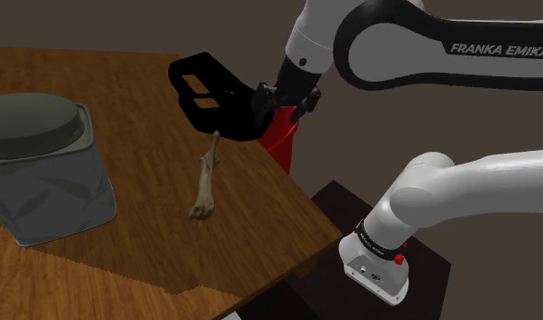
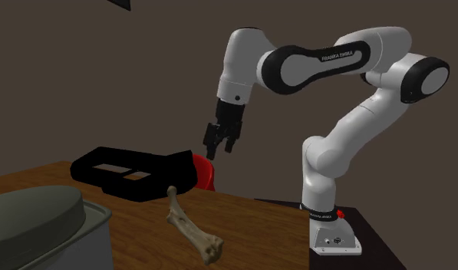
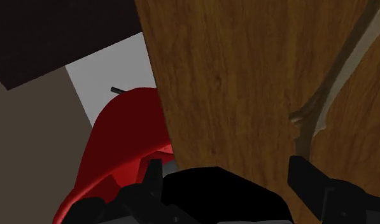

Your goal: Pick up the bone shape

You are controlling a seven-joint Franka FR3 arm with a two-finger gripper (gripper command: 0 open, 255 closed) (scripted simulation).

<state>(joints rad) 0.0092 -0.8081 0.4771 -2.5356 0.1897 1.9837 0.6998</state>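
A pale bone shape (image 1: 206, 180) lies flat on the brown wooden table (image 1: 124, 82), one end near a black frame-like object (image 1: 208, 94). In the second exterior view the bone (image 2: 193, 231) lies in front of that black object (image 2: 133, 172). My gripper (image 1: 283, 108) hangs in the air above the table's edge, over the black object's end and a red object (image 1: 282, 140), well off the bone. Its fingers stand apart with nothing held (image 2: 219, 149). In the wrist view the gripper (image 3: 228, 175) is open, and the bone (image 3: 327, 98) shows beyond the right finger (image 3: 303, 172).
A large clear jar (image 1: 46, 173) with a dark lid stands at the shoulder view's left. The red object (image 3: 121, 149) sits at the table's edge beside the black object (image 3: 214, 194). My stand (image 1: 351, 273) is beside the table's corner.
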